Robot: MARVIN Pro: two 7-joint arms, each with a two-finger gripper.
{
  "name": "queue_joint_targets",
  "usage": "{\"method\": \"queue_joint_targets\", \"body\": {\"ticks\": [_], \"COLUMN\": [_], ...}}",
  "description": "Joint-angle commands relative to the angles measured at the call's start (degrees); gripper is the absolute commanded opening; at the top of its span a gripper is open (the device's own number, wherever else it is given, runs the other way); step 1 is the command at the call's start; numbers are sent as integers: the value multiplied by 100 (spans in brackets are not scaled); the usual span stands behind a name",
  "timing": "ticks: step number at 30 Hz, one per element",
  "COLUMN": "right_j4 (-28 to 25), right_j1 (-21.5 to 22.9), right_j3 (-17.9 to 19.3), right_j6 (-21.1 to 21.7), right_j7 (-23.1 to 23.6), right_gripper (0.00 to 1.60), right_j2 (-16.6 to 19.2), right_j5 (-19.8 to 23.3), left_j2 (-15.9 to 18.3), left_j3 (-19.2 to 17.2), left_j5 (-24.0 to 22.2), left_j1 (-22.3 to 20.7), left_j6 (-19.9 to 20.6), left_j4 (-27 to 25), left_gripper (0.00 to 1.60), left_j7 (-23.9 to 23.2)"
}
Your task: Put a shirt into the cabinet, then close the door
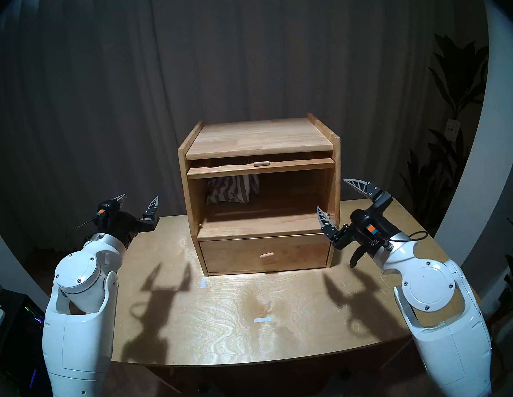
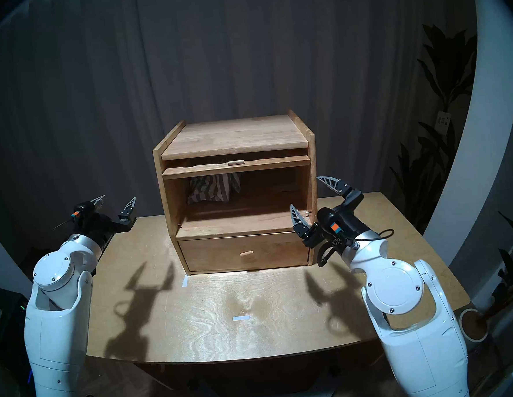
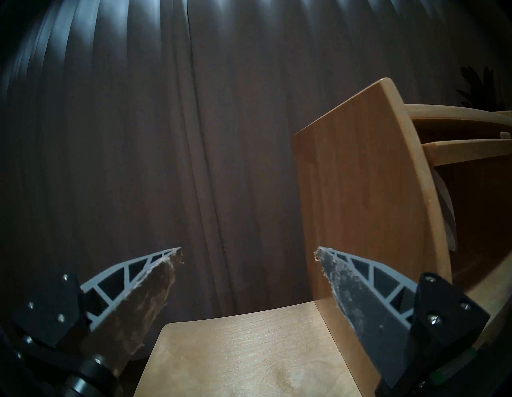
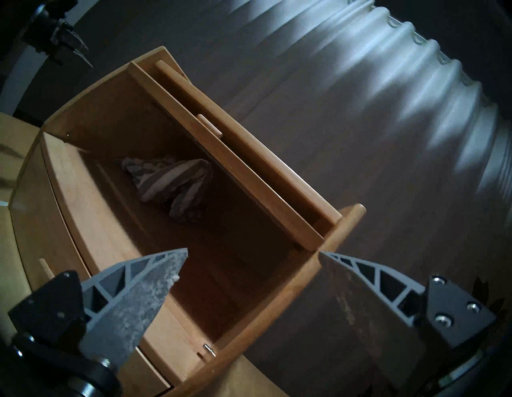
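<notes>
Nearest the robot, the bare front of the wooden counter [image 1: 228,318] carries a small white tape strip [image 1: 262,319] and the shadows of both arms. Further in, the left gripper [image 1: 137,203] hangs above the counter's left rear corner, its jaws spread wide and holding nothing; the left wrist view shows it beside the cabinet's left outer wall. The right gripper [image 1: 338,201] hangs at the cabinet's front right corner, jaws likewise spread wide and empty, one finger in front of the compartment's right edge and the other outside the right wall. The cabinet [image 1: 258,135] stands at the middle rear of the counter, its drawer [image 1: 265,254] shut at the bottom. Above it the large compartment stands open, with the door [image 1: 260,166] lifted flat and level just under the top board, its peg handle facing forward. The striped shirt [image 1: 233,189] lies crumpled on the compartment floor, toward the back and left. Behind everything hangs a dark curtain [image 1: 238,57].
</notes>
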Motion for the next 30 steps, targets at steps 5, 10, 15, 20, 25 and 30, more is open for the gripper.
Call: {"method": "queue_joint_targets", "body": {"ticks": [5, 10, 15, 20, 25, 30], "right_j4": [-54, -112, -72, -51, -57, -1], "right_j1": [876, 1144, 1468, 1752, 1898, 1861], "right_j3": [-397, -625, -890, -1178, -1472, -1838], "right_j6": [283, 405, 638, 858, 1007, 1138], "right_j7": [537, 743, 825, 769, 554, 380], "right_gripper": [160, 160, 160, 160, 160, 160], "right_j2": [368, 369, 191, -72, -366, -534], "right_j5": [-528, -755, -930, -1059, -1182, -1380], "left_j2": [97, 157, 232, 307, 360, 390], "left_j3": [-188, -277, -359, -394, -378, -329], "left_j5": [-189, -267, -354, -435, -507, -581], "left_j1": [-657, -824, -1060, -1296, -1512, -1732], "left_j6": [7, 26, 46, 56, 57, 53], "left_j4": [429, 764, 1176, 1582, 1938, 2245], "left_gripper": [160, 160, 160, 160, 160, 160], "left_j7": [13, 12, 5, -23, -58, -122]}}
